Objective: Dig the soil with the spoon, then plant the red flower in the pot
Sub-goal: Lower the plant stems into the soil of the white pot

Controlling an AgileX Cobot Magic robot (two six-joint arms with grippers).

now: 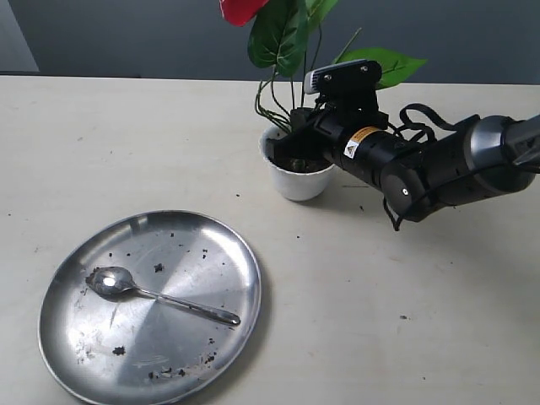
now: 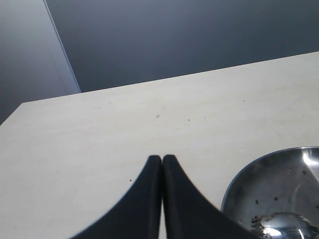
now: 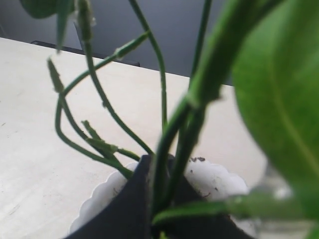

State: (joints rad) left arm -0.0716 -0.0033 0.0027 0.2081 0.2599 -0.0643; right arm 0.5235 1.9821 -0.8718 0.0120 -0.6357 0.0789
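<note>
The red flower (image 1: 283, 34) stands upright with its bundled green stems (image 3: 172, 144) down inside the white scalloped pot (image 1: 297, 179). My right gripper (image 3: 167, 164) is shut on those stems right above the pot's rim (image 3: 219, 179); in the exterior view my right gripper (image 1: 297, 135) reaches in from the right. Dark soil (image 1: 302, 162) shows inside the pot. The silver spoon (image 1: 156, 294) lies on the round steel plate (image 1: 228, 245), bowl to the left. My left gripper (image 2: 162, 158) is shut on nothing, over bare table beside the plate (image 2: 239, 191).
Loose soil specks (image 1: 160, 367) are scattered over the steel plate near the front left. The right arm's black body (image 1: 430, 164) stretches across the table's right side. A dark wall runs behind the table's far edge.
</note>
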